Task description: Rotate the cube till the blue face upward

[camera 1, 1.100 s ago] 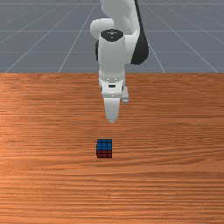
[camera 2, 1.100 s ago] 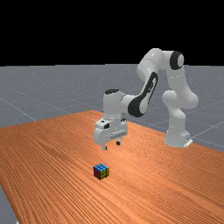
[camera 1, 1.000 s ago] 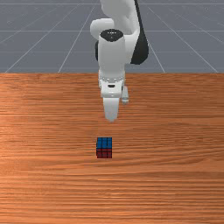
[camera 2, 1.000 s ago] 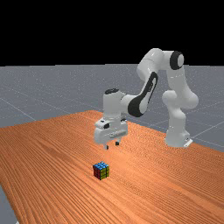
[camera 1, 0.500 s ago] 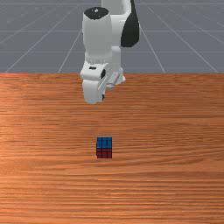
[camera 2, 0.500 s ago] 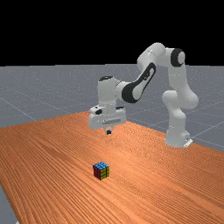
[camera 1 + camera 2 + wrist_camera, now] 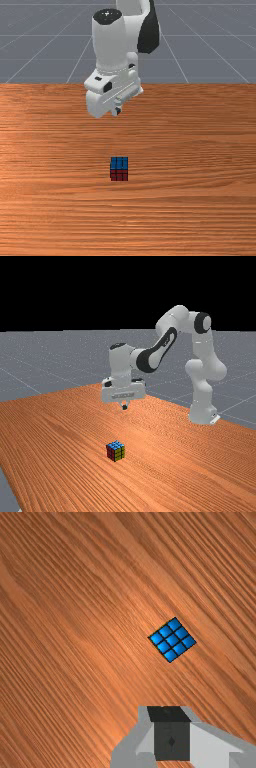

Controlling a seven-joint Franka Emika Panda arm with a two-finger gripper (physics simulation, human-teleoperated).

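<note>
While the cube (image 7: 119, 169) sits flat on the tabletop (image 7: 200, 150) with its blue face upward, the tool (image 7: 116, 111) hangs in the air, higher than the cube and well apart from it. The tool is narrow, its two fingers drawn together with nothing held between them. In the front view it lies toward the arm's side of the cube, and the white hand (image 7: 100, 100) above it is set at a slant.

The cube's red face is turned to the front camera. From the far view, red shows on the cube's left side and yellow on its right, below the blue top. The wrist view shows the blue face as nine squares, just ahead of the fingertips in that picture, with its edges at a slant to the tool. The cube's sides run in line with or square to the wood grain.

As for the surroundings, the arm's base (image 7: 202, 413) stands on the tabletop at the far view's right, well apart from the cube. The arm (image 7: 205, 356) rises from there and reaches across, its raised links higher than the cube. Beyond the tabletop's edge lies a grey floor (image 7: 30, 356) marked with pale lines.
</note>
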